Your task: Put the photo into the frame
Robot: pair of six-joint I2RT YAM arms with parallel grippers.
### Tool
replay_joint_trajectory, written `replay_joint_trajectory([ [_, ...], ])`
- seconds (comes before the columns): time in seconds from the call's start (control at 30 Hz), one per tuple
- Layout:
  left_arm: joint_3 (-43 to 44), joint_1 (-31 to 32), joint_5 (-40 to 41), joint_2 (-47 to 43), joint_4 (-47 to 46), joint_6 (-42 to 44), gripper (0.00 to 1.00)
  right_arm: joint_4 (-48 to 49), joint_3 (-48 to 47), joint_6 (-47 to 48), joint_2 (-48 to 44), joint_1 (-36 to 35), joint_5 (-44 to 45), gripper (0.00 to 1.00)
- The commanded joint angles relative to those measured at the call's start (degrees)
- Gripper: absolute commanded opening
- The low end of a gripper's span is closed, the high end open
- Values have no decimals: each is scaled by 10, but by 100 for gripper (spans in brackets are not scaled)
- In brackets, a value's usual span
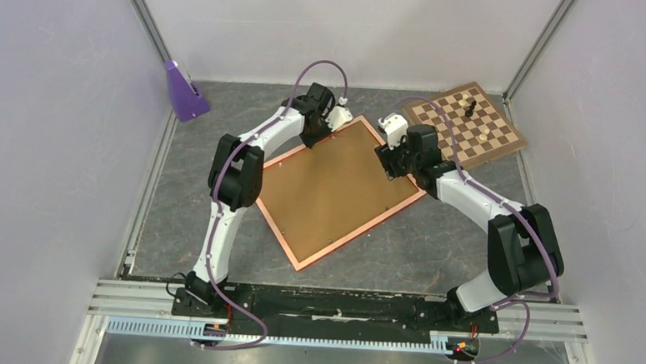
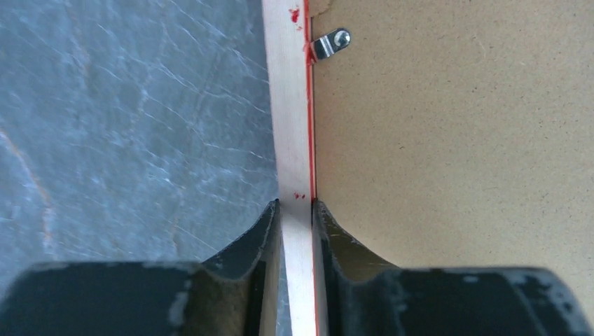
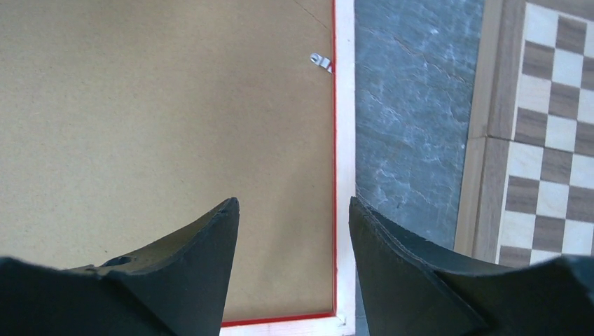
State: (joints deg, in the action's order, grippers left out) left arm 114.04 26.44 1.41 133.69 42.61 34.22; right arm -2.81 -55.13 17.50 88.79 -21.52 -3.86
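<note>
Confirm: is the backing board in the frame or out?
In. The brown backing board fills the frame edge to edge in every view, and a metal clip spans the joint.

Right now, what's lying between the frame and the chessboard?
Only a bare strip of grey table separates the frame from the chessboard, clearest in the right wrist view.

— What lies on the counter point(image 1: 178, 183)?
— The frame point(image 1: 362, 231), flat in the middle and turned cornerwise, with the backing board point(image 1: 336, 187) inside it.
— And behind it?
— The chessboard point(image 1: 466, 123), beyond its far right side and apart from it, with pieces point(image 1: 470, 108) on top. A block point(image 1: 184, 91) stands in the far left corner.
— The hands?
— The left hand point(image 2: 295, 206) straddles the frame's far left rail. The right hand point(image 3: 294, 203) hangs over the board's far right edge, near the corner.
</note>
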Motion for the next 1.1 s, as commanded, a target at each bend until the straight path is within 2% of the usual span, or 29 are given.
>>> replay_joint_trajectory([
  [0.0, 34, 2, 18, -11, -89, 64, 39, 46, 16, -38, -28, 16, 10, 62],
  [0.1, 51, 5, 33, -1, -89, 56, 47, 50, 21, -43, -33, 22, 8, 63],
  [0.27, 52, 7, 35, -14, -81, 19, 51, 53, 30, -46, -42, 28, 4, 63],
  [0.33, 39, 7, 11, -40, -62, -8, 55, 54, 34, -46, -48, 32, 6, 63],
  [0.4, 13, 12, -30, -79, -35, -37, 66, 57, 39, -47, -56, 40, 9, 63],
  [0.5, -52, 40, -58, -146, -1, -78, 72, 61, 45, -60, -67, 68, 4, 64],
  [0.6, -112, 92, -65, -190, 25, -118, 74, 65, 51, -75, -84, 105, -9, 64],
  [0.7, -135, 135, -108, -200, 48, -174, 74, 64, 60, -80, -106, 135, -21, 65],
  [0.87, -104, 204, -170, -160, 90, -237, 75, 62, 90, -70, -159, 182, -42, 67],
  [1.07, -64, 280, -133, -98, 97, -255, 75, 64, 143, -69, -205, 246, -72, 68],
])
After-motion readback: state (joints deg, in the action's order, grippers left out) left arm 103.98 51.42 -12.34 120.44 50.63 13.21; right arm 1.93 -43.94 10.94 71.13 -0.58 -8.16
